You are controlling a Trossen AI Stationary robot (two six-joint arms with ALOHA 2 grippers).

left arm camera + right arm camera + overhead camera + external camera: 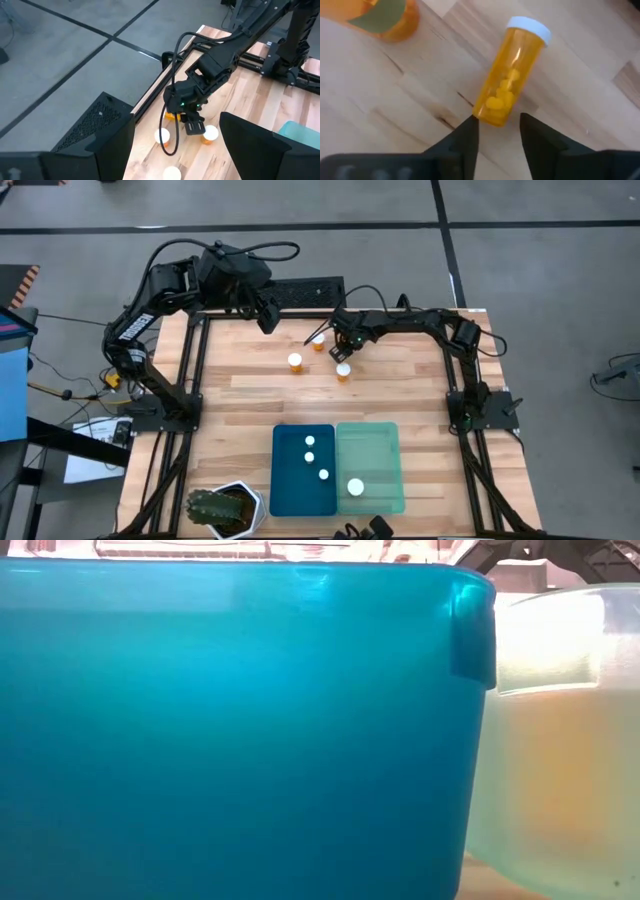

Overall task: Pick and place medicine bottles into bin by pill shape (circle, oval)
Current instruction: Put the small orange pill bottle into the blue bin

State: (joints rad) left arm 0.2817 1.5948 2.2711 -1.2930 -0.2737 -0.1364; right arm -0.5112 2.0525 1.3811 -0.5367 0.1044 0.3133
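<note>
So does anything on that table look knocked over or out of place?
One medicine bottle seems to lie on its side on the wood, pills heaped at its base, right in front of the right gripper. The other loose bottles stand upright; nothing has spilled.

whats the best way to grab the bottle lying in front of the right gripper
Grip the bottle across its orange body, mid-length, below the white cap. It lies on its side, so come from above with a finger on each long side. The right gripper is already lined up at its base end.
</note>
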